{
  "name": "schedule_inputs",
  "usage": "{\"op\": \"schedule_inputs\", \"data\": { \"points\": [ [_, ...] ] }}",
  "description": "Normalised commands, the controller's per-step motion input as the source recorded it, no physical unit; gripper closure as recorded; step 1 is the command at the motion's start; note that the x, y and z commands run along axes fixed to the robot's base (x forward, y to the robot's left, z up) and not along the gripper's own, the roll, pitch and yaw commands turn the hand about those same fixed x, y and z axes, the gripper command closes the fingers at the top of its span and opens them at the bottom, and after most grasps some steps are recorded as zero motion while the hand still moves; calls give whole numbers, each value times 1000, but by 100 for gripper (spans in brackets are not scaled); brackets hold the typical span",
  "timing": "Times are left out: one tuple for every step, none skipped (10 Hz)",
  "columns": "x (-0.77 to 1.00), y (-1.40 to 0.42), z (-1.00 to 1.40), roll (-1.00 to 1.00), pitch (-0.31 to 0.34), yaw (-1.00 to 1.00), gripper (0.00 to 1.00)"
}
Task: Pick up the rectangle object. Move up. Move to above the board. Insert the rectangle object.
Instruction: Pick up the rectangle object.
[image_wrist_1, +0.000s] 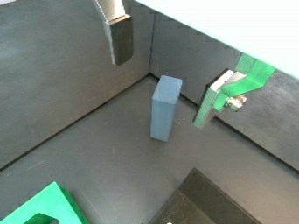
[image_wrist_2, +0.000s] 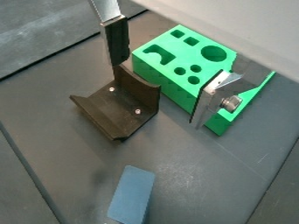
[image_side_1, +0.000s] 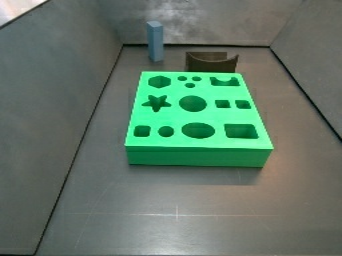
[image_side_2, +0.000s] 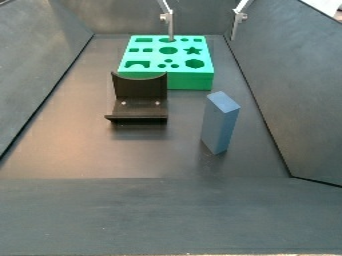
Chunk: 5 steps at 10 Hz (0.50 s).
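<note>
The rectangle object (image_side_2: 221, 121) is a slim light-blue block standing upright on the dark floor, apart from everything; it shows in both wrist views (image_wrist_1: 166, 108) (image_wrist_2: 132, 194) and in a side view (image_side_1: 154, 40). The board (image_side_1: 197, 115) is a thick green slab with dark cutouts, also seen in a side view (image_side_2: 167, 55) and a wrist view (image_wrist_2: 181, 63). My gripper (image_wrist_1: 176, 66) is open and empty, well above the floor. Only its fingertips (image_side_2: 166, 15) show, above the board's far end. The block lies off the fingers' line and far below them.
The fixture (image_side_2: 138, 95), a dark bracket on a base plate, stands between the board and the block; it also shows in a wrist view (image_wrist_2: 117, 109) and a side view (image_side_1: 210, 61). Grey walls enclose the floor on all sides.
</note>
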Motion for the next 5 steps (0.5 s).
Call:
{"op": "schedule_inputs", "data": {
  "points": [
    [0, 0, -169, 0, -31, 0, 0],
    [-20, 0, -534, 17, -104, 197, 0],
    [-40, 46, -597, -24, -169, 249, 0],
    [-6, 100, -540, -46, -164, 294, 0],
    [-11, 186, -389, -80, -136, 349, 0]
  ]
}}
